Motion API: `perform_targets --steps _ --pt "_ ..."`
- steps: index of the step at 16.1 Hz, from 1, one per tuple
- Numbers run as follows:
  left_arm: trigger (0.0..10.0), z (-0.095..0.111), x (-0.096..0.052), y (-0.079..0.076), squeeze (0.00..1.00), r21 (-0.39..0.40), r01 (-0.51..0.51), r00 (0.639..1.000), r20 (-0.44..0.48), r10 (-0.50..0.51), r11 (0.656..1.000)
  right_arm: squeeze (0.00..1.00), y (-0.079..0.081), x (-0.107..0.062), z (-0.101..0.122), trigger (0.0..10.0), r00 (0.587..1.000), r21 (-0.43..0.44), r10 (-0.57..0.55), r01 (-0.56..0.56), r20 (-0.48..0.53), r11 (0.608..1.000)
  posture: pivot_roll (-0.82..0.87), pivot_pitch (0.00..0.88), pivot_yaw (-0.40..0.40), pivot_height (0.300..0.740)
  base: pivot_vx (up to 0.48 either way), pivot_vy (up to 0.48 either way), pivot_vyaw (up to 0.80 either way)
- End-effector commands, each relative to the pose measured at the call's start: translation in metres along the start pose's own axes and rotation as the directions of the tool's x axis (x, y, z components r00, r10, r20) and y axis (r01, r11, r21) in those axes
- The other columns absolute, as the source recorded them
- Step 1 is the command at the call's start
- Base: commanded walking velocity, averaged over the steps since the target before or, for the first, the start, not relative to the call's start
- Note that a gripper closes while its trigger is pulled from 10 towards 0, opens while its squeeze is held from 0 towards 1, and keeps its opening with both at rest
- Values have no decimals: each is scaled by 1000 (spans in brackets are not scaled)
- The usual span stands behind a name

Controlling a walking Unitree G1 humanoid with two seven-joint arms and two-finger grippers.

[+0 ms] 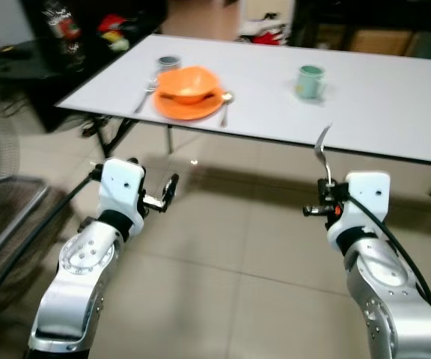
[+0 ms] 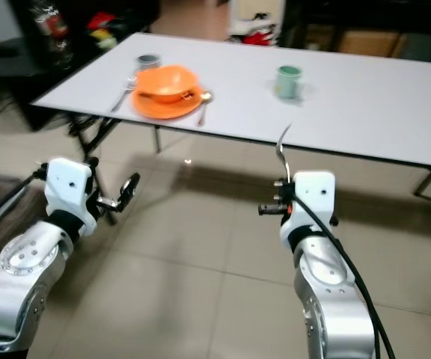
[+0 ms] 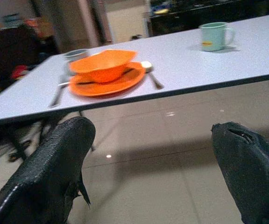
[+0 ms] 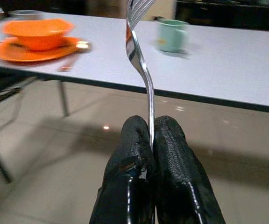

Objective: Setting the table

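Silver metal fork [image 4: 139, 51] stands clamped upright in the right gripper [image 4: 152, 140] at lower right, left gripper [image 1: 164, 196] spread empty, for delivery to the white rectangular table [image 1: 380, 105] beside the green ceramic mug [image 1: 310, 81].

no readable text, mug [image 3: 213, 36] bears a small yellowish mark, too blurred to read

A pale tiled floor [image 1: 223, 247] fills the lower half of the frame, its grout lines faint and a small light glint near the centre. A long white table [image 1: 395, 97] on dark folding legs [image 1: 114, 138] crosses the upper part. Dark shelving with cluttered items [image 1: 73, 30] stands at upper left; a dark round stand [image 1: 21, 63] sits just below it.
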State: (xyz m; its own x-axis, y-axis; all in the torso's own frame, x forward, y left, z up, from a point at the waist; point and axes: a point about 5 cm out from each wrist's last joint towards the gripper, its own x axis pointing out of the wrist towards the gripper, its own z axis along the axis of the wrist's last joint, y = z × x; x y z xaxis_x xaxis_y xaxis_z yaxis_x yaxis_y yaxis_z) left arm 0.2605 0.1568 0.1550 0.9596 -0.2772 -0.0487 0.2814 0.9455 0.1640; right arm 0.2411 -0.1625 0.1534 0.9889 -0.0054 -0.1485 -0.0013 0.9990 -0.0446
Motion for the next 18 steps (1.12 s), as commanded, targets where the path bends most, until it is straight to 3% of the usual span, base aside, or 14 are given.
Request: perform_targets --steps 1,5,7,9,13,15,18 --pt "10000 5 3 -9 43 -2 41 999 25 -41 999 0 -11 -1 -1 10000 999 -6 -48 48 -5 999 59 0 14 740 315 0 0" --pt "10000 8 7 -11 39 -9 50 998 33 -50 999 0 -15 2 2 10000 999 -84 -46 45 -4 995 58 0 19 740 316 0 0" --pt "10000 6 6 -10 43 -12 41 999 30 -40 999 0 -15 5 6 10000 999 -81 -39 40 20 996 55 0 24 740 315 0 0" --pt "10000 5 5 -11 43 -23 24 999 26 -23 999 0 -18 13 13 10000 998 -155 -26 34 52 987 62 0 9 740 315 0 0" --pt "10000 5 2 -13 35 -16 32 999 24 -32 999 0 -21 13 6 10000 999 -96 -45 44 -10 994 67 0 -3 740 317 0 -200" --pt "10000 5 5 -13 39 -18 33 999 26 -33 999 0 -21 14 7 10000 999 -102 -40 39 -6 994 66 0 0 740 311 0 -800" --pt "10000 5 4 -13 39 -22 32 999 23 -31 999 0 -23 12 8 10000 1000 -140 -27 28 7 990 59 0 2 740 315 0 0"
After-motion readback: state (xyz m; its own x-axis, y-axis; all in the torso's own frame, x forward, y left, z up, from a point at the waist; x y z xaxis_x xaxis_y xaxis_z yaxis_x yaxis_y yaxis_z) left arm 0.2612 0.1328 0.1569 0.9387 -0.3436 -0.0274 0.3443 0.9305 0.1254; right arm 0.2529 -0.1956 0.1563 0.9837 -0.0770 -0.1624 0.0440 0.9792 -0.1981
